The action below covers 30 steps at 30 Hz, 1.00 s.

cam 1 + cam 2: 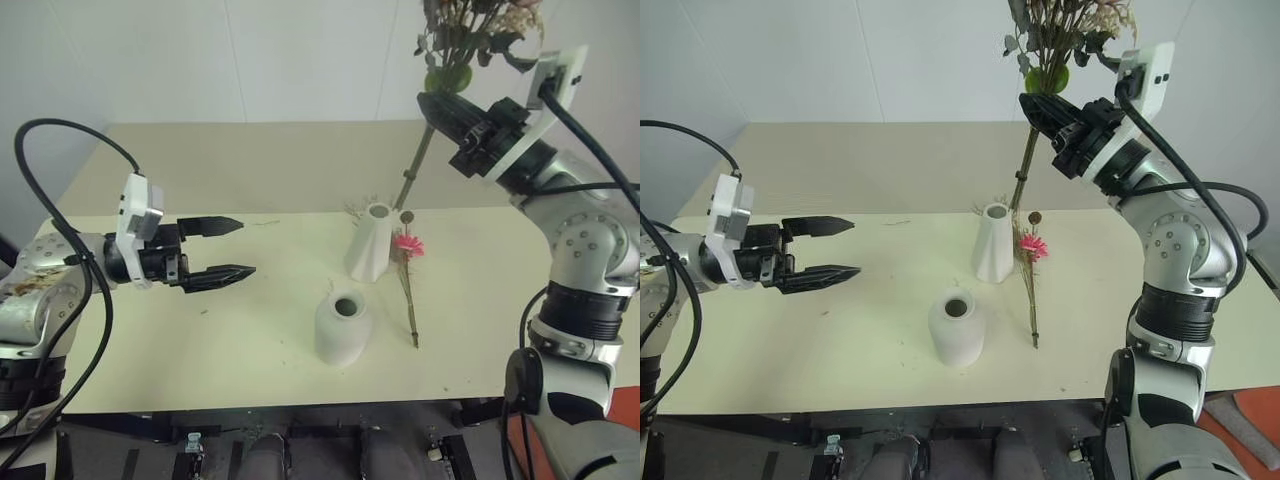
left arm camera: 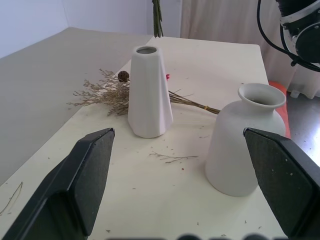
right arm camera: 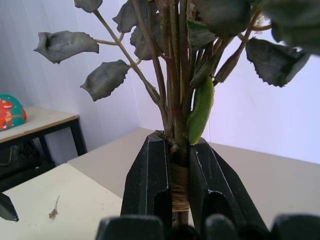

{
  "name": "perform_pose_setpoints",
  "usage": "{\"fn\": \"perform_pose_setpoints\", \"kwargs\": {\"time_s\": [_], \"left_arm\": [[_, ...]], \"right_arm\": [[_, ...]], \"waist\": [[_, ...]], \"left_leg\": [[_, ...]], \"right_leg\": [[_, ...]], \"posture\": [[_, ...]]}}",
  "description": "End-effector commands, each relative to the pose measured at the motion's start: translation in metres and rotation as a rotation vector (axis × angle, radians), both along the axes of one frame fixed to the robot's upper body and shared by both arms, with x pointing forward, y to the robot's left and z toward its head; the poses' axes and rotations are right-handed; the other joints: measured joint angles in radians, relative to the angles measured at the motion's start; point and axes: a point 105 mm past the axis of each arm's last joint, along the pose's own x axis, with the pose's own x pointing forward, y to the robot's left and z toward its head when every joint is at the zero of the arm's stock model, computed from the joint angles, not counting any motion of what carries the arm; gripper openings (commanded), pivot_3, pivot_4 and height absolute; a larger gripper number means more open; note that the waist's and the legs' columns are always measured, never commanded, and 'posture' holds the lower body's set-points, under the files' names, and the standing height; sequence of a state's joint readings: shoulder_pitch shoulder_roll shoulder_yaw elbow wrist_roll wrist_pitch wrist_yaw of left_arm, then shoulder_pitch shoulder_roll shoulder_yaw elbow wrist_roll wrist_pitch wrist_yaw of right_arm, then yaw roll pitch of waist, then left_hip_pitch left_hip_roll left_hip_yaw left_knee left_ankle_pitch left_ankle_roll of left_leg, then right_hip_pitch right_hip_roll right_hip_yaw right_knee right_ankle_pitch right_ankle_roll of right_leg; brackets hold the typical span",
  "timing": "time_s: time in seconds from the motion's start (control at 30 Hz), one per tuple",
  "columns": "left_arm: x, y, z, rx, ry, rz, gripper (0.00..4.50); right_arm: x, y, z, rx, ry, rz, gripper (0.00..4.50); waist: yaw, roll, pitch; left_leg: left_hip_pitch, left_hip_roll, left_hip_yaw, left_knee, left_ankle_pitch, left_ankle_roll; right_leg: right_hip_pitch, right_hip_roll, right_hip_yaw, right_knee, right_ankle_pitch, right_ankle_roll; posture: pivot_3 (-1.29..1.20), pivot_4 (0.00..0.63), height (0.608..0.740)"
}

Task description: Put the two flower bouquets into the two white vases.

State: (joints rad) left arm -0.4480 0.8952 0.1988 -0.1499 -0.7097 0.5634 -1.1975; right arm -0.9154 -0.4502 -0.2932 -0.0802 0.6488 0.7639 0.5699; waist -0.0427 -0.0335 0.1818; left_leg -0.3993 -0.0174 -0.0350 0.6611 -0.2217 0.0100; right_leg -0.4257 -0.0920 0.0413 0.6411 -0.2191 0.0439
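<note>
Neither bouquet is placed yet — right fingers (image 3: pixel 178 165) clench the leafy pale-rose bouquet (image 1: pixel 470 35) aloft, left fingers (image 1: pixel 228 248) gape empty, and the pink gerbera bouquet (image 1: pixel 407 270) lies on the counter (image 1: pixel 200 330) beside the slim conical white vase (image 1: pixel 372 243) — the rounded white ceramic vase (image 1: pixel 342 328) is empty too.

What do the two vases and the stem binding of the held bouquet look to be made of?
Taller conical vase: likely matte white ceramic; faceted sides, no gloss.
Rounded vase: same chalky, unglazed-looking white, thick lip; ceramic or plaster.
Binding on the rose bouquet, between the right gripper fingers: tan wrapped bands, probably twine or paper tape.

Gerbera bouquet (image 1: pixel 407 285) lies right of both vases (image 1: pixel 372 243)
</note>
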Motion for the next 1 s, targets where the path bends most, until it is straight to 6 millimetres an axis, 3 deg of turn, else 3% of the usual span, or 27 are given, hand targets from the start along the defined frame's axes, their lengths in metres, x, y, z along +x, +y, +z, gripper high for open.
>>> {"fn": "perform_pose_setpoints", "kwargs": {"time_s": [0.03, 0.47, 0.77, 1.0], "left_arm": [[-0.004, -0.002, 0.013, -0.003, -0.041, -0.011, 4.5], [-0.009, 0.0, 0.012, 0.002, -0.044, -0.003, 4.5], [-0.011, 0.001, 0.011, 0.004, -0.044, 0.003, 4.5], [-0.011, 0.0, 0.011, 0.01, -0.045, -0.004, 4.5]], "right_arm": [[-0.002, 0.007, 0.019, 0.028, -0.091, 0.012, 0.22], [0.013, 0.023, 0.006, 0.026, -0.057, 0.021, 0.22], [0.008, 0.02, 0.003, 0.006, -0.064, 0.025, 0.22], [0.009, 0.019, -0.01, -0.008, -0.04, 0.017, 0.22]], "waist": [[-0.003, 0.0, 0.0], [-0.001, 0.0, 0.0], [-0.001, 0.0, 0.0], [-0.002, 0.0, 0.0]], "left_leg": [[0.0, 0.0, 0.0, 0.0, 0.0, 0.0], [0.0, 0.0, 0.0, 0.0, 0.0, 0.0], [0.0, 0.0, 0.0, 0.0, 0.0, 0.0], [0.0, 0.0, 0.0, 0.0, 0.0, 0.0]], "right_leg": [[0.0, 0.0, 0.0, 0.0, 0.0, 0.0], [-0.001, 0.0, 0.0, 0.0, 0.0, 0.0], [0.0, 0.0, 0.0, 0.0, 0.0, 0.0], [0.0, 0.0, 0.0, 0.0, 0.0, 0.0]], "posture": [[0.0, 0.15, 0.74], [0.0, 0.15, 0.74], [0.0, 0.15, 0.74], [0.0, 0.15, 0.74]]}}
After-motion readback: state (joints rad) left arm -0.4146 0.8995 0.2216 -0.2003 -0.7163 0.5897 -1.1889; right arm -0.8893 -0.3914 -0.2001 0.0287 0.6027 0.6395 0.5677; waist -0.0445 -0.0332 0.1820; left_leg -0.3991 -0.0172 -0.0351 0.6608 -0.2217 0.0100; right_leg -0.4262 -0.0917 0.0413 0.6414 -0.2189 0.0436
